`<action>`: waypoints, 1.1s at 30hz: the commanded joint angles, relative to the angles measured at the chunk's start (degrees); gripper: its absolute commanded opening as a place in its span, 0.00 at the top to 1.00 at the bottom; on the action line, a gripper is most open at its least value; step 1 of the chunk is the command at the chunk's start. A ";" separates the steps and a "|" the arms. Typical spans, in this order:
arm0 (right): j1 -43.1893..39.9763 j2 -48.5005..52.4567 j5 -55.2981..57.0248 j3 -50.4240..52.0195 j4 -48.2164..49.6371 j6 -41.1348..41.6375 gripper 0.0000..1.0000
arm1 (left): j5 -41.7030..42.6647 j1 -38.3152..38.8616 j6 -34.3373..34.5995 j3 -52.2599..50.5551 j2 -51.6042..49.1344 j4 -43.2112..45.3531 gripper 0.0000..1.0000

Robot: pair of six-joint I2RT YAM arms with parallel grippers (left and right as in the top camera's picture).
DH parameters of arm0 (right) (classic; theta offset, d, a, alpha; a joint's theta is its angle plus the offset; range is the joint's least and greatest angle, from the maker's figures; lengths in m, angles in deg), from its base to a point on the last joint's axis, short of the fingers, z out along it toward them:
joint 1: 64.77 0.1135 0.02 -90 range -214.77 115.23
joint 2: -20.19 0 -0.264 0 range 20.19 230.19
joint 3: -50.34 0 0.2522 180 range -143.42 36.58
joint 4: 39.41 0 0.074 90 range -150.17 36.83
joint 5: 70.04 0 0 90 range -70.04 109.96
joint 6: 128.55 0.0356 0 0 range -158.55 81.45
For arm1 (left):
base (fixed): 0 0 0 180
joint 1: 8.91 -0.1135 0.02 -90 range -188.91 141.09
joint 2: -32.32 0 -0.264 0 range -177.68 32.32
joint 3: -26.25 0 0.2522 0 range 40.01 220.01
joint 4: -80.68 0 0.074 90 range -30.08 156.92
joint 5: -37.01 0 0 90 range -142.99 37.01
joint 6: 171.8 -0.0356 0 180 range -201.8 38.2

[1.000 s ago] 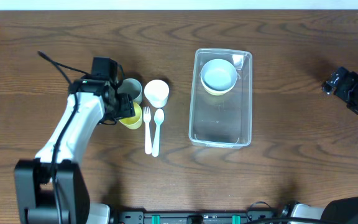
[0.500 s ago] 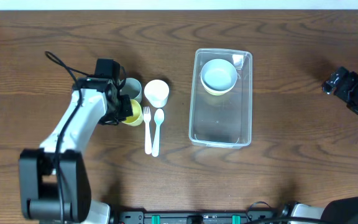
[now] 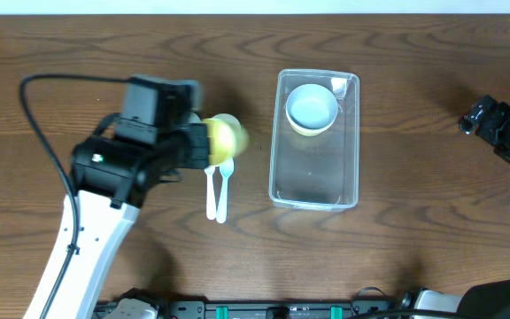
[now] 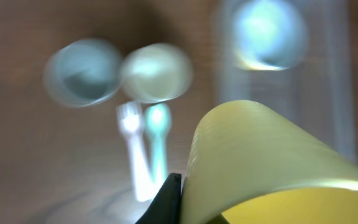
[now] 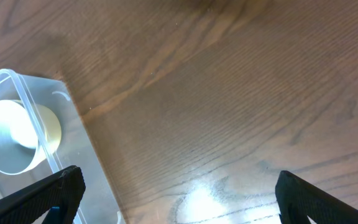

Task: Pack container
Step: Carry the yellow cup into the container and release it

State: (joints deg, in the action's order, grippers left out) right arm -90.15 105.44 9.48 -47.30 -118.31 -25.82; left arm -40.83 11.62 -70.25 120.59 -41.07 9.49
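We see the left gripper [image 3: 200, 147] up above the table, clamped on a yellow cup [image 3: 225, 138]. In the left wrist view one black finger [image 4: 168, 200] presses against the outside of the cup's wall [image 4: 272, 168]. The other finger is hidden, so we cannot tell just where it sits. The cup lies tilted on its side, its mouth turned back toward the gripper, and it is blurred in the overhead view.

Below it on the wooden table [image 3: 414, 239], the wrist view shows a grey-blue cup [image 4: 82, 71] and a white cup [image 4: 156, 71] standing just beside each other. A white fork [image 3: 211, 188] and a white spoon [image 3: 225, 184] lie side by side just near of them, handles pointing toward the near edge. From overhead the yellow cup covers most of the white cup.

The container [image 3: 315, 190] sits to the right of the cutlery, near the middle of the table, its long side running near to far. A round bowl [image 3: 312, 108] with a pale yellow outside rests in its far end, and a small white glare shows on the plastic in the far right corner. The near half of the tub holds nothing.

The right gripper [image 3: 490, 120] is at the right edge of the table, well apart from the container. Its wrist view shows both fingers [image 5: 51, 190] spread wide with only bare wood between them.
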 commanded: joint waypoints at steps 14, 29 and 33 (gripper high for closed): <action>-0.31 0.28 0.17 0.02 -0.02 -0.81 0.01 | -3.98 15.63 -5.49 10.64 -34.51 6.45 0.94; -0.31 0.28 0.17 0.02 -0.02 -0.81 0.01 | -6.95 16.46 -6.45 10.95 -42.73 15.98 0.94; -0.31 0.28 0.17 0.02 -0.02 -0.81 0.01 | -7.37 16.41 -7.08 12.28 -42.73 14.71 0.83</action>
State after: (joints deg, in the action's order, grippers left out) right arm -90.15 105.44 9.50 -47.30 -118.33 -25.82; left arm -46.20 28.17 -76.54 130.66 -83.80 24.98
